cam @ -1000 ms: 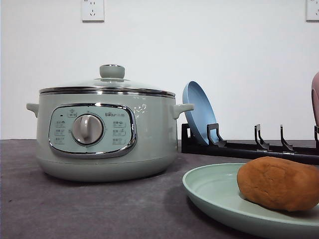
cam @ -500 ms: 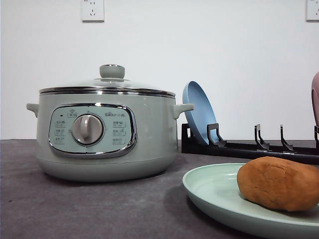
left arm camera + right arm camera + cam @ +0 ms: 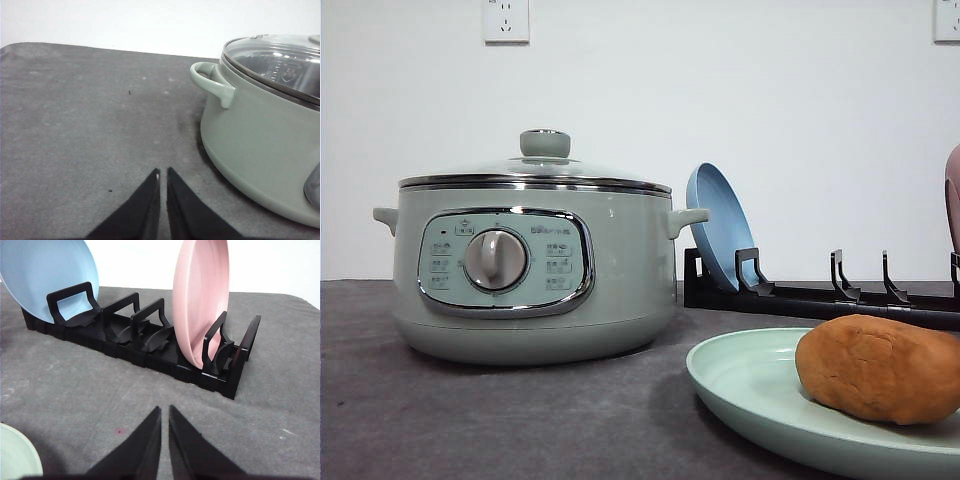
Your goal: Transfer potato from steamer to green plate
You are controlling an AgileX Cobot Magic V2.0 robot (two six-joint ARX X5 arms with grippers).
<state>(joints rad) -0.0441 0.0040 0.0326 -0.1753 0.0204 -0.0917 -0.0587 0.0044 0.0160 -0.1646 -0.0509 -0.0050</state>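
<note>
The orange-brown potato lies on the pale green plate at the front right of the front view. The sage-green steamer stands at the left with its glass lid on. In the left wrist view the steamer is close by, its side handle facing my left gripper, which is shut over bare grey cloth. My right gripper is shut too, low over the cloth in front of the rack; a sliver of the green plate shows at the corner.
A black dish rack holds a blue plate and a pink plate upright; in the front view the rack runs behind the green plate. Grey cloth covers the table.
</note>
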